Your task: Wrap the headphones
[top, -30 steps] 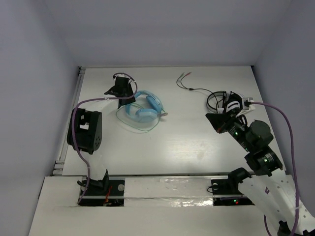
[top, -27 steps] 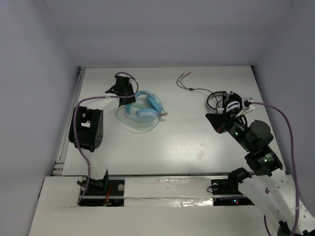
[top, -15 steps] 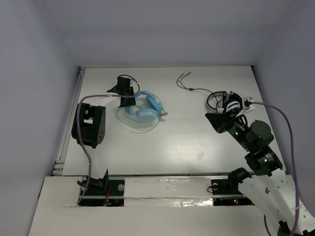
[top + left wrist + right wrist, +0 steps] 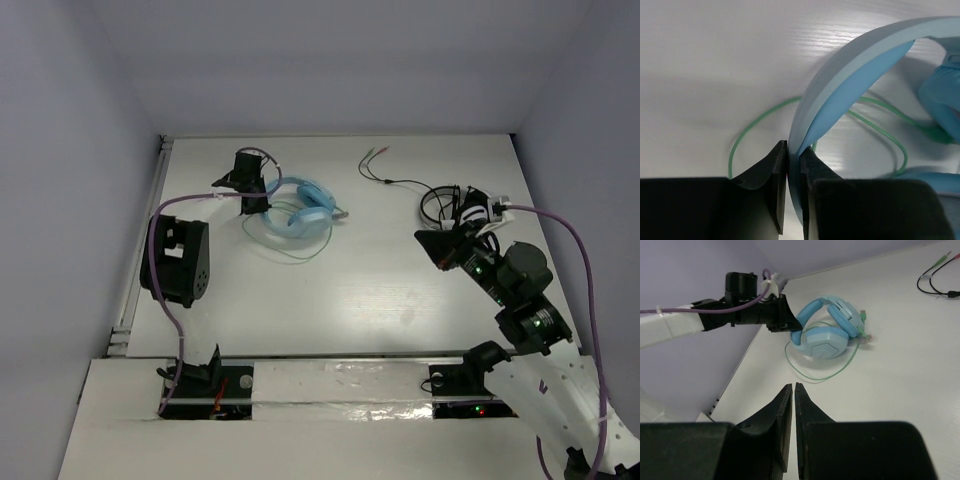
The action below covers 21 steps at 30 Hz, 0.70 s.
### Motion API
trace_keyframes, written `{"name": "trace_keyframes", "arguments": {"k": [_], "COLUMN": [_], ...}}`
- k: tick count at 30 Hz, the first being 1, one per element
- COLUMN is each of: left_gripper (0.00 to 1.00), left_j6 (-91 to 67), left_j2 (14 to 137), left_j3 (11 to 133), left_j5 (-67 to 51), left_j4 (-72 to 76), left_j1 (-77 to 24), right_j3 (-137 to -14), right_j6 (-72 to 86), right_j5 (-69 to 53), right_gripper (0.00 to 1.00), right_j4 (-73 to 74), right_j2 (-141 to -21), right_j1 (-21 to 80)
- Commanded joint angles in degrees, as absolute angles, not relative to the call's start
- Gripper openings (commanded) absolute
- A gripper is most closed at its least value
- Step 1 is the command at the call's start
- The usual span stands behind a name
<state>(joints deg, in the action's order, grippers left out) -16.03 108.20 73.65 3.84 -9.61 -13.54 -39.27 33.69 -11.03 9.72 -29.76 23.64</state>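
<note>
Far-left quarter of the table (image 4: 380, 290): your left pincer (image 4: 258, 195) is clamped on the light-blue headphones (image 4: 300, 205). The left wrist view shows both fingers (image 4: 775, 170) pressed flat against either face of the wide headband (image 4: 850, 85), with no gap on either side. The right wrist view confirms this: the left pincer (image 4: 792, 330) grips the headband near the middle of its arc, away from the earcups.

The light-blue headphones (image 4: 827, 335) sit near the far-left corner, clear of the left edge, with the angular earcups low against the table. Whether they rest fully on the surface cannot be told.

The green cable (image 4: 290, 250) lies in loose loops on the table on the near side of the earcups and partly under them. It is not wound around the headset. One loop (image 4: 755, 125) runs beneath the headband, close to the fingers.

Right side: the black-and-white headphones (image 4: 455, 205) lie near the right edge, and their dark cable (image 4: 385, 175) trails toward the far edge.

Your right pincer (image 4: 425, 240) hovers just on the near side of that second headset, with the jaws drawn almost together and nothing between them (image 4: 793, 387).
</note>
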Motion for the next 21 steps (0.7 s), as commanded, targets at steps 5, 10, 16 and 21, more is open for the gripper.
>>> {"name": "trace_keyframes", "arguments": {"k": [5,10,16,21], "left_gripper": [0.0,0.0,0.0,0.0], "left_j6": [-15.6,-14.6,-14.9,-15.8], "left_j2": [89.9,83.6,78.4,75.8], "left_j3": [76.7,75.5,85.3,97.7], "left_j5": [2.9,3.4,3.0,1.7], "left_j4": [-10.4,-10.1,-15.5,-20.1], "left_j1": [-14.2,-17.7,-20.7,-22.6], "right_j3": [-40.1,-39.4,-40.3,-42.1], "right_j6": [33.2,34.2,34.0,32.3], "right_j5": [-14.3,-19.4,-19.3,-18.5], "right_gripper": [0.14,0.28,0.49,0.0], "right_j4": [5.0,1.2,-2.9,-3.2], "right_j2": [-32.2,-36.0,-41.3,-44.3], "right_j1": [23.6,23.6,23.6,23.6]}}
